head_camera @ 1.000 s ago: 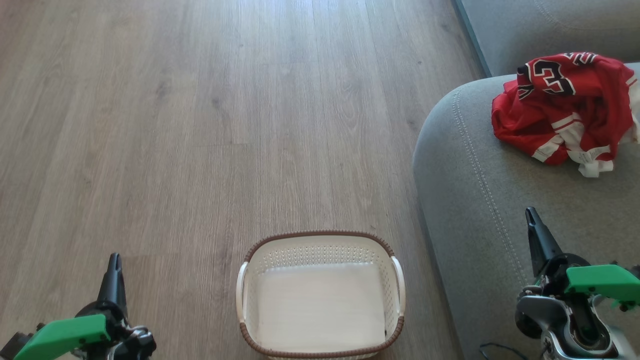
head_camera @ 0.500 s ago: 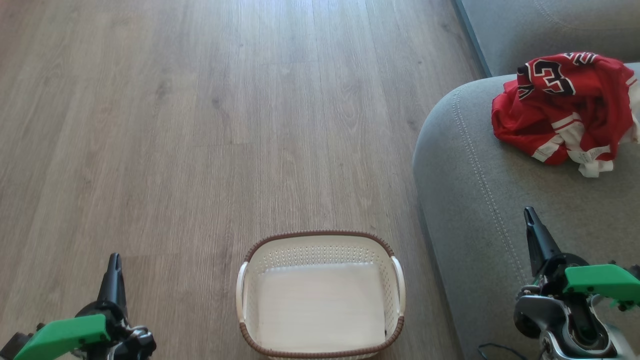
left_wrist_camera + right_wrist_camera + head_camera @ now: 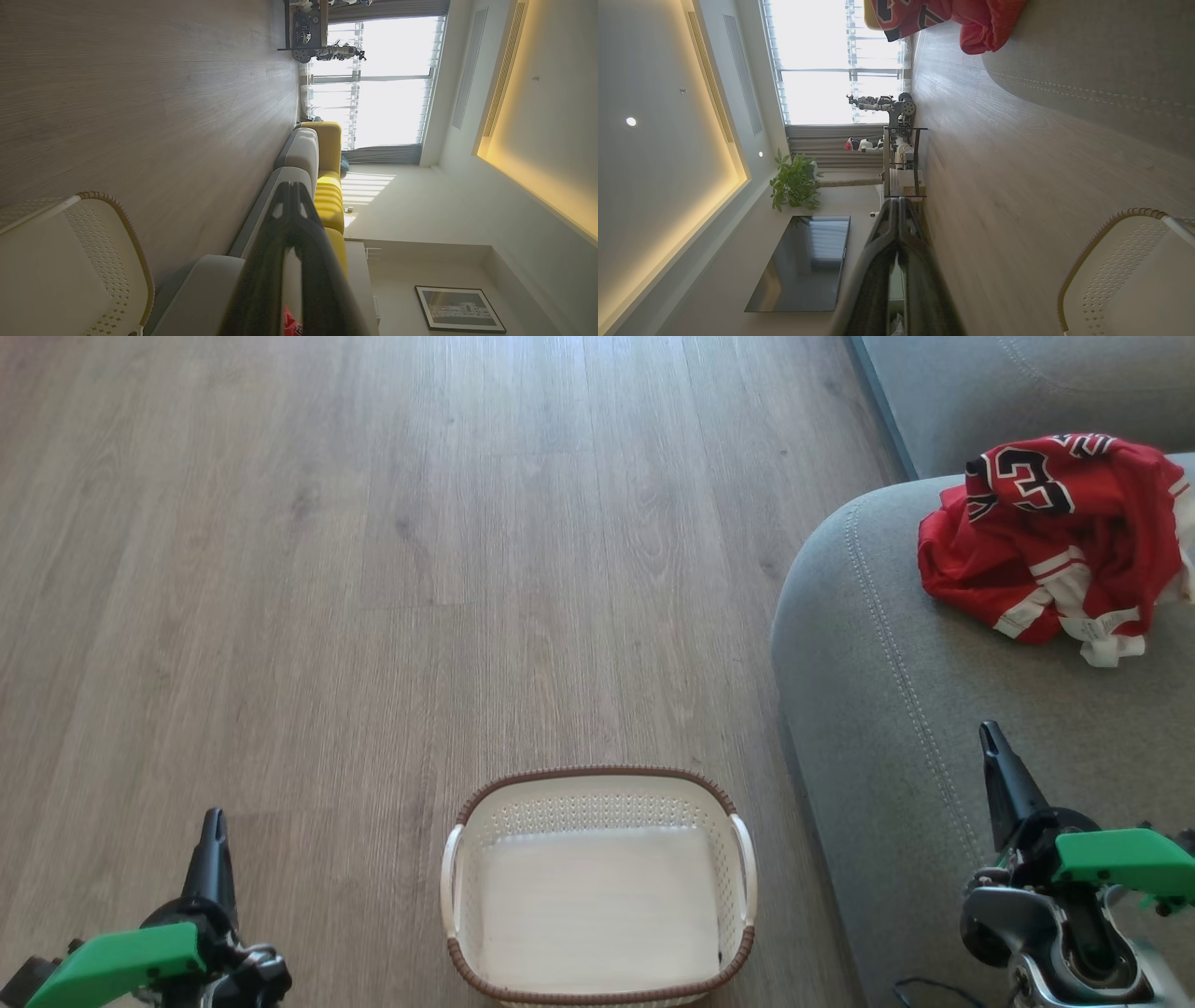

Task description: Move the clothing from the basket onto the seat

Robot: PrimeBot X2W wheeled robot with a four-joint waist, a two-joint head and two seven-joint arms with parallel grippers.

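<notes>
The red clothing (image 3: 1055,537) with white trim and black numerals lies bunched on the grey seat (image 3: 887,709) at the right. The cream basket (image 3: 597,887) with its brown rim stands on the floor at bottom centre, and its inside is bare. My left gripper (image 3: 214,819) is shut at the lower left, over the floor and left of the basket. My right gripper (image 3: 988,733) is shut at the lower right, above the seat's front part and well short of the clothing. The right wrist view shows the clothing (image 3: 952,21) at the top and the basket (image 3: 1125,275) at the lower right.
Wood-look flooring (image 3: 373,569) spreads wide to the left and beyond the basket. A second grey cushion (image 3: 1008,392) sits behind the seat. Across the room stand a shelf (image 3: 903,161) with equipment, a potted plant (image 3: 794,182) and a dark screen (image 3: 803,263).
</notes>
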